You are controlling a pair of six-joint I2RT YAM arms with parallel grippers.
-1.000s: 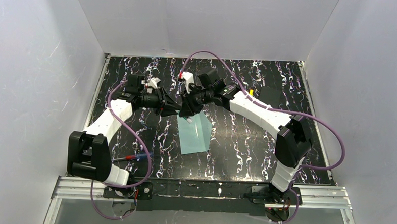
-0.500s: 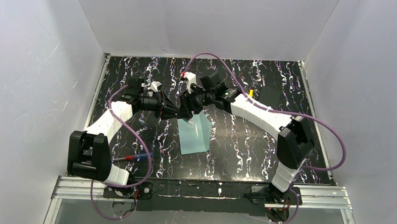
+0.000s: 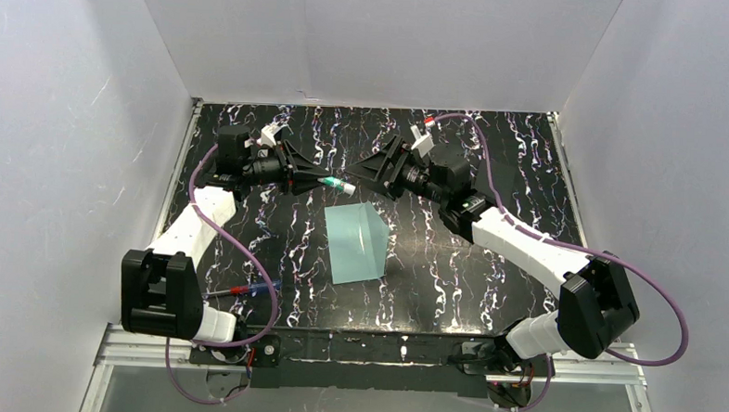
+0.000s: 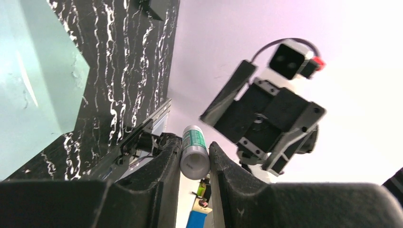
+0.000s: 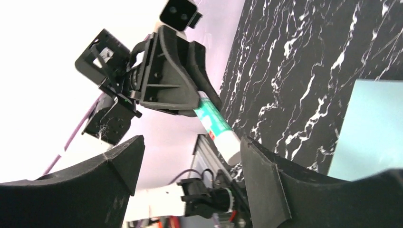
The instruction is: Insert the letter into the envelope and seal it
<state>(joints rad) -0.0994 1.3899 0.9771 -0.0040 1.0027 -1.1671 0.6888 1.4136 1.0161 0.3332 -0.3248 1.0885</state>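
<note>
pale teal envelope [image 3: 357, 243] lies flat on the black marbled table [image 3: 451, 256]. just beyond the envelope's far left corner, left gripper [image 3: 322, 179] is clenched on a white tube with green label [image 4: 195, 152]. beyond its far edge, right gripper [image 3: 367, 172] is spread wide, empty, facing the tube, apart from it.

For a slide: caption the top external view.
Left gripper holds a green-labelled white tube beyond the teal envelope on the marble table; right gripper, open, faces it.
</note>
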